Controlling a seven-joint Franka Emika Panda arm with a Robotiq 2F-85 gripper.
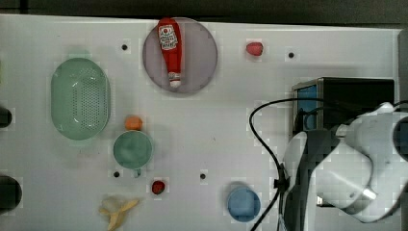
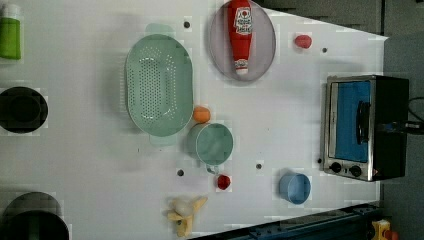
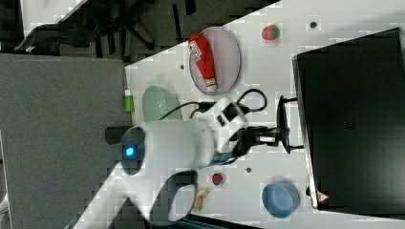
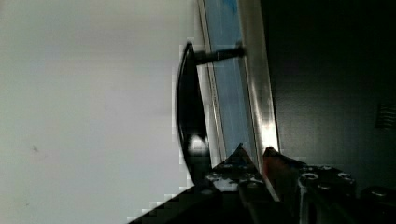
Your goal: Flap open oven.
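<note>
- The oven (image 2: 367, 127) is sitting at the top view's right edge of the table (image 1: 211, 125), glass door still closed, its handle (image 3: 282, 124) sticking out toward the open table.
- The gripper (image 3: 267, 136) is hanging right at that handle, jaws narrow, probably hooking it to tip the flap down.
- Blue bowl (image 3: 280, 199) is sitting nearby, likely clear of the door's swing.

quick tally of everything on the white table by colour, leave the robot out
green: 3, colander, cup, bottle
red: 3, ketchup bottle, strawberry, small red piece
blue: 1, bowl
orange: 1, ball
yellow: 1, banana
grey: 1, plate
black: 3, oven, two round pots
total: 13
</note>
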